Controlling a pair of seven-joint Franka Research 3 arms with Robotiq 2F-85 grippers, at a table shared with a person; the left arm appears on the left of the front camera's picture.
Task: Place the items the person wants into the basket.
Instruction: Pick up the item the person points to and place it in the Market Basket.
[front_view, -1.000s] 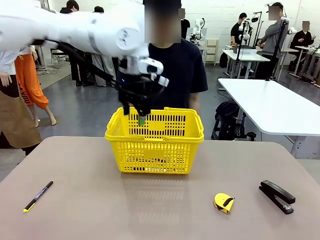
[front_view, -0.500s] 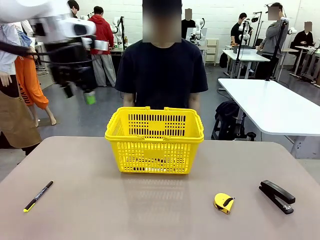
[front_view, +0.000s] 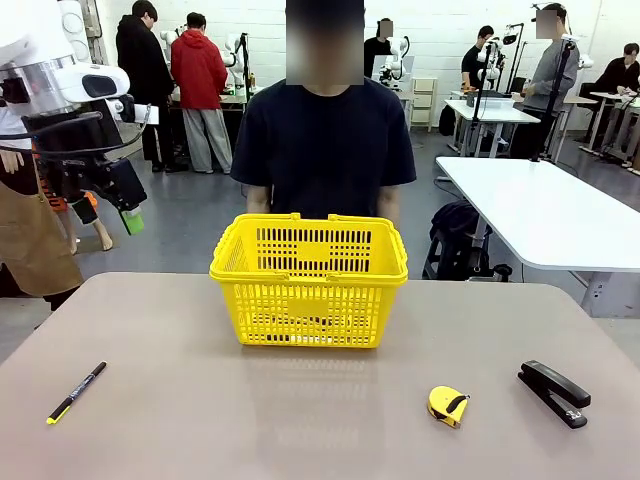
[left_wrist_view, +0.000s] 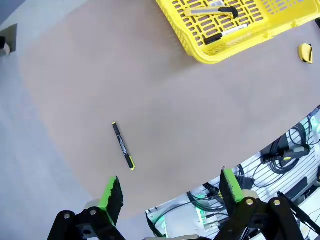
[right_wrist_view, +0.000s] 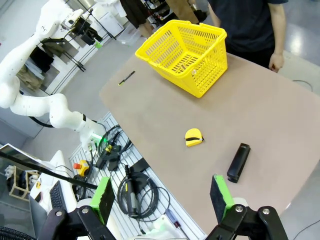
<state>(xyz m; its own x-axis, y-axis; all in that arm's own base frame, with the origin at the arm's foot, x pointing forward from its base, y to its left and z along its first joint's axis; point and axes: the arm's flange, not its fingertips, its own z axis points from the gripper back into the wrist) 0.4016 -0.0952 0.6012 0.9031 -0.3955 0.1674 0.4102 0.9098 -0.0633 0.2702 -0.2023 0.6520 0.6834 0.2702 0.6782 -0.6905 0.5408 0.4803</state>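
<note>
Left gripper (left_wrist_view: 170, 186): spread, empty
Right gripper (right_wrist_view: 162, 189): spread, empty
Pen (front_view: 77, 392): table's left edge
Basket (front_view: 300, 305): holds knife (left_wrist_view: 207, 11), marker (left_wrist_view: 227, 33)

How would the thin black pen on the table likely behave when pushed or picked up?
The pen looks slim and round, so a sideways nudge would probably roll it across the smooth table. Its straight, thin body suggests it is stiff and light. Lying flat and low, it may be awkward to pinch.
</note>
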